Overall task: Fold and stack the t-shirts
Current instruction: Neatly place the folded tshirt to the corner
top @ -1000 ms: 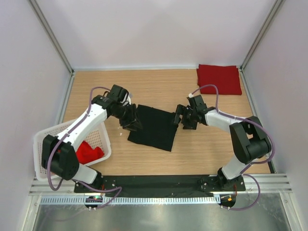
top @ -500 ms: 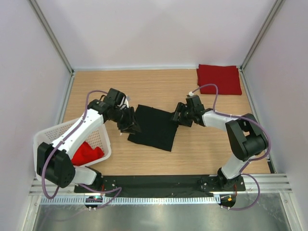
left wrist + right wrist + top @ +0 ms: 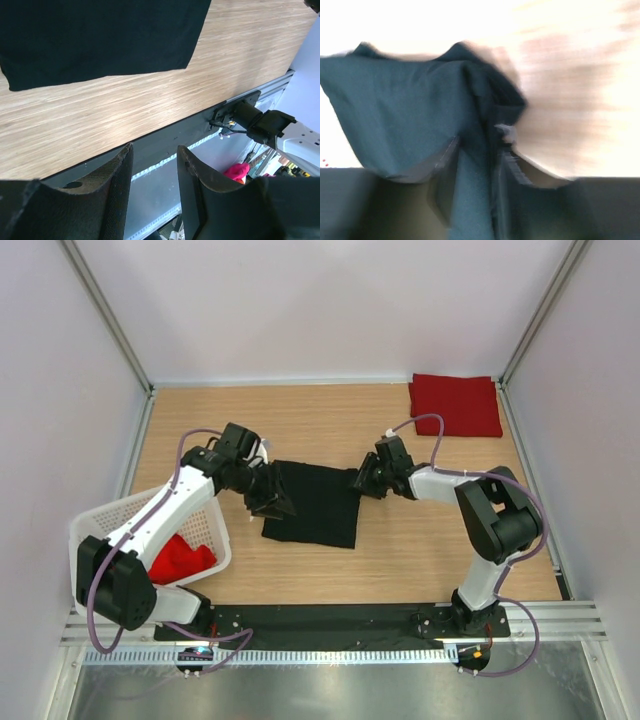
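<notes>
Black shirt lies as a flat rectangle mid-surface, between the two arms. Right tool is closing on its far right corner. The right wrist view is blurred but shows dark cloth bunched in the jaws. Left tool sits at the shirt's left edge. In the left wrist view it is spread apart and empty, with the cloth beyond the tips.

Risks:
- Only one side is being gripped, so a pull from the right tool likely drags or skews the whole shirt instead of folding it.
- The pinch is on a small corner and may slip out.
- The left tool, closing where it is, may catch nothing or only one layer.

Folded red shirt sits in the far right corner. Loose red shirt is in the basket.
</notes>
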You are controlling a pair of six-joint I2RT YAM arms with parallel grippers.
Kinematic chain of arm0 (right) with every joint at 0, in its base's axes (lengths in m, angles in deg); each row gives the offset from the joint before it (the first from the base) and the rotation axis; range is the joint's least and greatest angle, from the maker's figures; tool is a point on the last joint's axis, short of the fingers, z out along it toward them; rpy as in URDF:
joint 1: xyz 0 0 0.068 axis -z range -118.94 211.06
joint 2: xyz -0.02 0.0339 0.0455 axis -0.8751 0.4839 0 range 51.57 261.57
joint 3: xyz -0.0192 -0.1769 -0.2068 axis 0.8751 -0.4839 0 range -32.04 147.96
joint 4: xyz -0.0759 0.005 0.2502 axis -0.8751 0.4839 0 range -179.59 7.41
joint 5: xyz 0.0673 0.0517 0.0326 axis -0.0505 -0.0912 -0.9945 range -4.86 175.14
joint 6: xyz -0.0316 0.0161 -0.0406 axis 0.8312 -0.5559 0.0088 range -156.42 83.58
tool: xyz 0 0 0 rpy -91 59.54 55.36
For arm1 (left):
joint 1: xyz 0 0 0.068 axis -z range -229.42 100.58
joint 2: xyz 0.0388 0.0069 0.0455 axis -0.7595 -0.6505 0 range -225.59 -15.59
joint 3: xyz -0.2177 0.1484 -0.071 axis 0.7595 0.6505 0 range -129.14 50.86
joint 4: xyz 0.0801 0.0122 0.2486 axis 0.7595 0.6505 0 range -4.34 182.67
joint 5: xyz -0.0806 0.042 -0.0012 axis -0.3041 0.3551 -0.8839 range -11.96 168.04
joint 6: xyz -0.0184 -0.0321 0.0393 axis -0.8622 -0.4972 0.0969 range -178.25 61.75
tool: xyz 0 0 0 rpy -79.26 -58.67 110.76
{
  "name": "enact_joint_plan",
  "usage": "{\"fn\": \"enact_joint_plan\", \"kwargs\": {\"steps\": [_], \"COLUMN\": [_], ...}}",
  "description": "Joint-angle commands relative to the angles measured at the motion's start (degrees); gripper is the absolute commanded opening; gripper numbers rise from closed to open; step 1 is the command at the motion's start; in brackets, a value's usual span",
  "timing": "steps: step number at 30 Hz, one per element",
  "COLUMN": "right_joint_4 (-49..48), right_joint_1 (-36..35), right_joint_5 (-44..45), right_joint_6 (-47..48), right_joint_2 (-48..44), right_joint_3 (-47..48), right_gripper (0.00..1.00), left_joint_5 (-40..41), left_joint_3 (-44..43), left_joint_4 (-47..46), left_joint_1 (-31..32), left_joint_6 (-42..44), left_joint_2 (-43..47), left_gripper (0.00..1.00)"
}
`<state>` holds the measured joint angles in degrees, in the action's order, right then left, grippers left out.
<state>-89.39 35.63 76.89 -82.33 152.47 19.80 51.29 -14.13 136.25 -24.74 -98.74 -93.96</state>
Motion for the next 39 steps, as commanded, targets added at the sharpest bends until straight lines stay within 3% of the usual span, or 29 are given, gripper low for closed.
{"fn": "enact_joint_plan", "kwargs": {"steps": [1, 3, 4, 5, 9, 18, 31, 39], "right_joint_4": [1.3, 2.6, 5.0, 6.6, 24.8, 46.3, 52.5, 48.7], "right_joint_1": [-0.7, -0.7, -0.7, -0.6, -0.6, 1.6, 11.9, 16.7], "right_joint_5": [4.5, 6.6, 7.8, 7.9, 12.3, 15.7, 20.5, 20.7], "right_joint_6": [-0.5, 2.1, 3.4, 5.4, 19.5, 41.2, 53.3, 54.6], "right_joint_2": [4.6, 3.5, 3.2, 2.9, 4.3, 9.9, 22.0, 25.0], "right_joint_3": [0.2, 1.4, 3.6, 5.4, 19.9, 50.4, 80.8, 86.4], "right_gripper": [0.34, 0.19, 0.06, 0.01, 0.01, 0.01, 0.01, 0.01], "left_joint_5": [-3.6, -4.0, -4.5, -4.5, -3.4, -2.3, -1.1, -0.3], "left_joint_3": [-1.5, -1.6, -1.9, -2.1, -2.9, 0.7, 5.0, 5.8], "left_joint_4": [-0.5, -0.4, -0.4, -0.4, 0.3, -1.2, -4.8, -6.1], "left_joint_1": [-1.0, -1.6, -2.1, -2.4, -3.2, -3.6, -3.6, -3.7], "left_joint_6": [0.0, 0.0, -0.1, 0.0, 0.7, 1.4, -0.3, -1.0], "left_joint_2": [1.6, 1.8, 1.9, 2.3, 3.4, 5.8, 3.9, 1.6], "left_gripper": [0.42, 0.42, 0.42, 0.42, 0.42, 0.42, 0.42, 0.41]}}
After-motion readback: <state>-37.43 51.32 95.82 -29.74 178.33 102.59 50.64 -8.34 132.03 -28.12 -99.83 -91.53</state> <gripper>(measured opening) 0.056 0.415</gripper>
